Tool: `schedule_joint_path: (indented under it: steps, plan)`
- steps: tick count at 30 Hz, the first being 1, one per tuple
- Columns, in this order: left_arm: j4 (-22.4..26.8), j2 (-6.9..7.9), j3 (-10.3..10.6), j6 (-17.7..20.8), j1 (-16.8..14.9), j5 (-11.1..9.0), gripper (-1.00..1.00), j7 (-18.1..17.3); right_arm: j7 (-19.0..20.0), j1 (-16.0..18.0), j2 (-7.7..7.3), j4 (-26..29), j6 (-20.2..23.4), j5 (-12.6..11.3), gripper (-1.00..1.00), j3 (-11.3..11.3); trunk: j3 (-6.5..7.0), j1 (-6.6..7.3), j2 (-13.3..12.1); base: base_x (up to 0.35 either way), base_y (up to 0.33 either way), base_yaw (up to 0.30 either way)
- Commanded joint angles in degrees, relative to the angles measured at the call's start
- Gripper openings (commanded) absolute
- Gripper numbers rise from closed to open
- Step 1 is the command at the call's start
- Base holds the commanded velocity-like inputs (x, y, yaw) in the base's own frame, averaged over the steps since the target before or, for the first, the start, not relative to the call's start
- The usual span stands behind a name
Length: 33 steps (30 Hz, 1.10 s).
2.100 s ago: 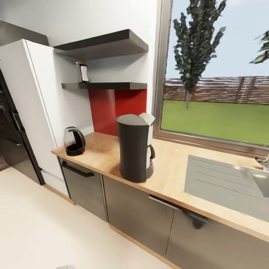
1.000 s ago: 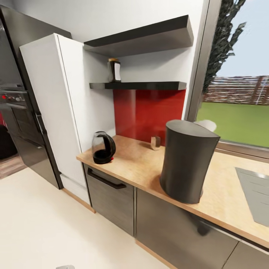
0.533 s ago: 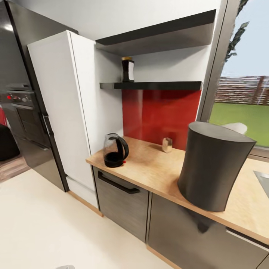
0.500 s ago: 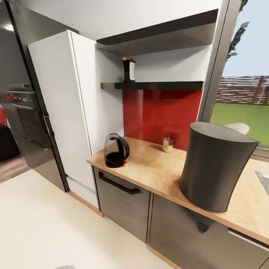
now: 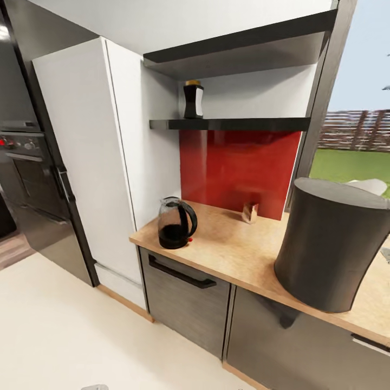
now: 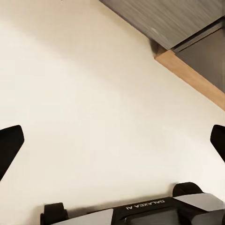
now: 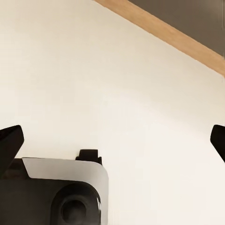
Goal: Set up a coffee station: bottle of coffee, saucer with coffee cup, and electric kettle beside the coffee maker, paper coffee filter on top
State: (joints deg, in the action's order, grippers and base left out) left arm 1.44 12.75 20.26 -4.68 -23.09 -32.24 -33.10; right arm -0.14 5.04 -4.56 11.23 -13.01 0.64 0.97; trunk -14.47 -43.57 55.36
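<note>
Dark brown yellow-lidded coffee bottle stood on black shelf; smoky glass kettle below, near small clear glass; both grippers spread wide; "GALAXEA" legible

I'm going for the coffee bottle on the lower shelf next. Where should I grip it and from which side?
Grip the bottle of coffee around its dark body, below the yellow lid, coming in level from the open front of the shelf. It stands upright near the shelf's left end, with the wall behind, a white cabinet to its left and the upper shelf close overhead, so a top-down approach looks cramped.
</note>
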Motion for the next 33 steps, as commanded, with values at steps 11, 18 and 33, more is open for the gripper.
schedule_joint_path:
  steps: [11,18,33]
  plan:
    - [0.0,0.0,0.5,-0.4,0.0,-0.3,1.0,-0.1,0.1,0.1,-0.01,-0.1,-0.2,0.1,1.0,0.1,-0.07,-0.01,0.0,0.006,0.014,-0.264]
    - [0.0,0.0,0.5,-0.4,0.0,-0.3,1.0,-0.1,0.1,0.1,-0.01,-0.1,-0.2,0.1,1.0,0.1,-0.07,-0.01,0.0,0.02,0.053,-0.224]
    - [0.0,0.0,0.5,-0.4,0.0,-0.3,1.0,-0.1,0.1,0.1,-0.1,-0.2,0.1,0.0,1.0,0.0,-0.07,-0.01,0.0,0.129,0.24,-0.067]
